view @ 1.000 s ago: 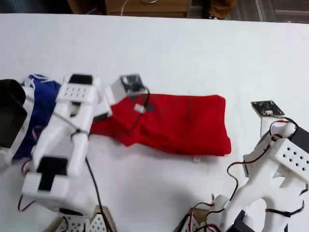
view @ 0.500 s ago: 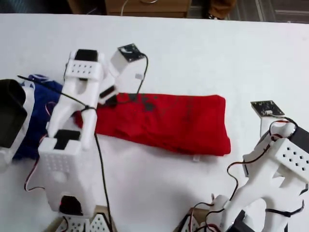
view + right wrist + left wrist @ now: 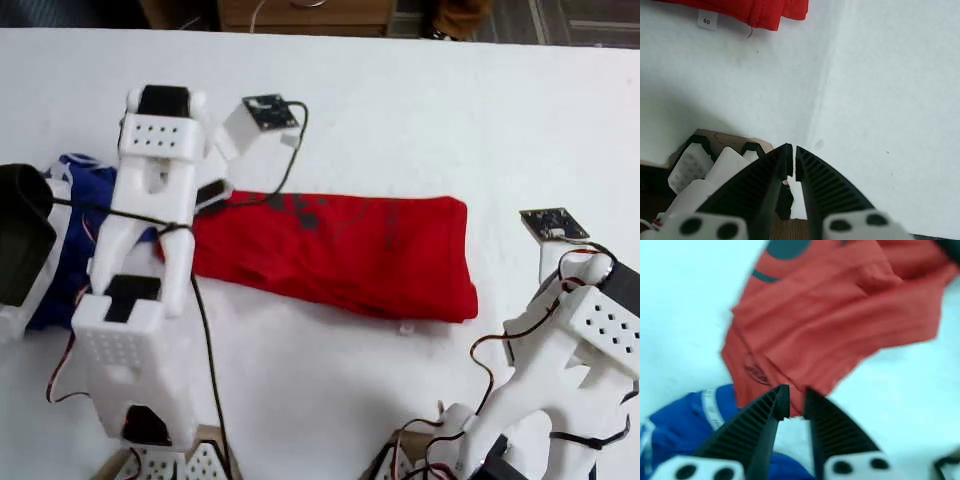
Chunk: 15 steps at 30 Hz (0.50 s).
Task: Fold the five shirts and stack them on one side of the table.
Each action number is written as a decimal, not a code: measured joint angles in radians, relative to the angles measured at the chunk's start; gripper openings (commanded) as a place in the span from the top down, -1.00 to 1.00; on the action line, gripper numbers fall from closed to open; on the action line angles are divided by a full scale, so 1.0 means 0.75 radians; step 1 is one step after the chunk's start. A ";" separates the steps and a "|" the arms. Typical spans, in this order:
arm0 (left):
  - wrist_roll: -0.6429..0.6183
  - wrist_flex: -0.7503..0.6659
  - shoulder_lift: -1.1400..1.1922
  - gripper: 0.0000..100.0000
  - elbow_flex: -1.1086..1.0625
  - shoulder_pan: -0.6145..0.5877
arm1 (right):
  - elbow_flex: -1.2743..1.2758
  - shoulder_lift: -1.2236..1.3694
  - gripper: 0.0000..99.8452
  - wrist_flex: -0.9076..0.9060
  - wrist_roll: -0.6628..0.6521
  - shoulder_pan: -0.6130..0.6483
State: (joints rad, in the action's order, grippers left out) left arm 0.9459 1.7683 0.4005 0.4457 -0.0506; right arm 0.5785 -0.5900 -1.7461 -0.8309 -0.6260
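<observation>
**Gripper and Garment Status**

**Left gripper.** The left gripper (image 3: 795,390) has black ribbed fingers set a narrow gap apart, with nothing between them. It hangs above the near end of the red shirt (image 3: 840,315), just beside the blue shirt (image 3: 685,425). In the high view this gripper (image 3: 212,195) sits left of centre in the frame, at the left end of the red shirt (image 3: 340,255).

**Right gripper.** The right gripper (image 3: 792,146) has its fingers closed together and holds nothing. It is over the bare white table (image 3: 890,100). The right arm (image 3: 560,360) occupies the lower right of the high-view frame, well apart from the left arm.

**Labels and print.** A small white label (image 3: 705,21) with dark print lies on the table at the lower edge of the red shirt. A dark printed graphic (image 3: 305,212) marks the shirt's upper face toward its left half, and its wording cannot be made out.

**Garments.** The red shirt is folded into a long, lightly wrinkled band across the centre of the high-view frame. The blue shirt (image 3: 85,200), with white trim, lies crumpled at the left of the frame, partly under the left arm. A black item (image 3: 20,235) sits at the far left edge.
</observation>
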 measured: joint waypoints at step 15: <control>0.397 -0.110 -0.430 0.95 -0.829 0.117 | 0.000 0.000 0.96 0.004 0.000 -0.002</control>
State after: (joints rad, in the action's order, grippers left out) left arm 1.2436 1.6855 0.0783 -0.1757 0.0368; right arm 0.5785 -0.5900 -1.7430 -0.8309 -0.6276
